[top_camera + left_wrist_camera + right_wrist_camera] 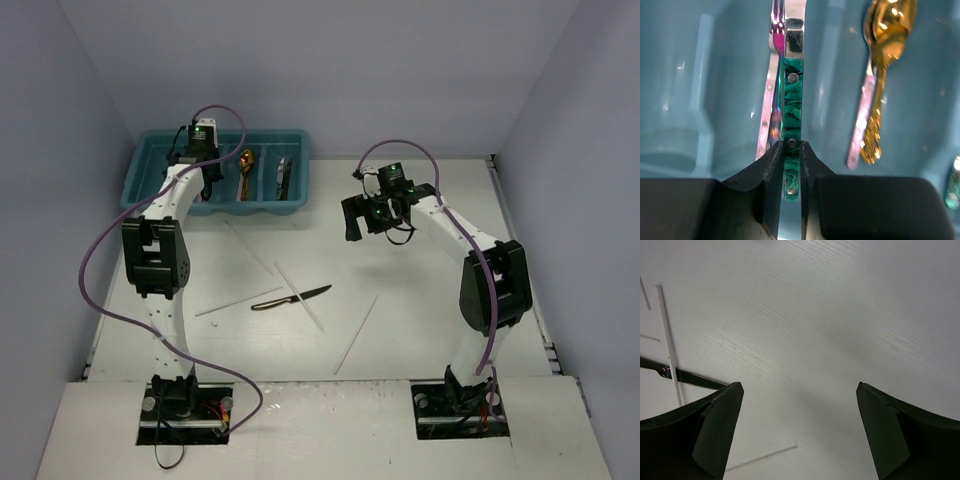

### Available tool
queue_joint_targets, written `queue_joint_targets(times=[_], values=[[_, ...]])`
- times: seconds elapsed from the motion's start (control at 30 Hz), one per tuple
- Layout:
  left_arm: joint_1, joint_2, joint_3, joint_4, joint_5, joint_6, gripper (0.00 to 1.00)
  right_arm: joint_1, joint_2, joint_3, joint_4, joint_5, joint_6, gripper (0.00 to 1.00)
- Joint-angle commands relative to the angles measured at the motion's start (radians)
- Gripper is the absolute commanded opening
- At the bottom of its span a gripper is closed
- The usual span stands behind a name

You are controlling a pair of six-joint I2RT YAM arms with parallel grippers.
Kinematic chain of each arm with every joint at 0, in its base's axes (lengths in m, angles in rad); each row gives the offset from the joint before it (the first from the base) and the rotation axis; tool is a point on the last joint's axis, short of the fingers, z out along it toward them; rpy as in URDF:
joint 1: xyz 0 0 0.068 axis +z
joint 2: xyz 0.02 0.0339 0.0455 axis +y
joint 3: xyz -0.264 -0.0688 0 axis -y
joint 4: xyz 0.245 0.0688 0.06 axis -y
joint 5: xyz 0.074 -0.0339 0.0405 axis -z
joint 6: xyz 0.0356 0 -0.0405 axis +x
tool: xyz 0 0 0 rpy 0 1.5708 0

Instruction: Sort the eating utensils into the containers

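the teal-handled knife (792, 105) is pinched at its handle end between the narrow jaws of the left tool (791, 150), hanging over one long compartment of the teal tray (145, 165), blade pointing away from the wrist. only the left wrist view shows this grip; from above, the arm's own wrist hides the knife. the same close view shows an iridescent piece (771, 100) lying just beside the knife in that compartment, and past a divider ridge a gold spoon (880, 75) with a pink handle (860, 125) alongside it, touching or nearly so. whether the held knife rests on the tray floor i cannot tell. the top view adds a silver piece (284, 178) in the compartment right of the spoon, and shows the tray at the far left of the table (430, 300). in the middle of the table lie a dark-bladed knife (300, 297) and several thin white chopsticks (357, 333), scattered at different angles, one crossing the knife. the right tool (798, 386) hangs wide open and empty above bare table to the right of the tray; its wrist view catches the knife's serrated blade and that crossing chopstick at the left edge.
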Motion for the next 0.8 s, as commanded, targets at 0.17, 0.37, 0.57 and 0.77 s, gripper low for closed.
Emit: queue_joint_targets(times=[0.17, 0.37, 0.57, 0.77], values=[[0.050, 0.016, 0.048, 0.214, 0.183, 0.129, 0.00, -0.016, -0.064, -0.023, 0.001, 0.003, -0.014, 0.94], [0.092, 0.066, 0.085, 0.085, 0.306, 0.219, 0.00, -0.016, -0.062, -0.020, 0.000, 0.002, -0.014, 0.94], [0.121, 0.055, 0.027, 0.083, 0.330, 0.203, 0.00, -0.016, -0.059, -0.019, -0.001, -0.001, -0.014, 0.94], [0.146, 0.042, -0.017, 0.092, 0.341, 0.177, 0.00, -0.016, -0.051, -0.011, -0.002, -0.004, -0.007, 0.94]])
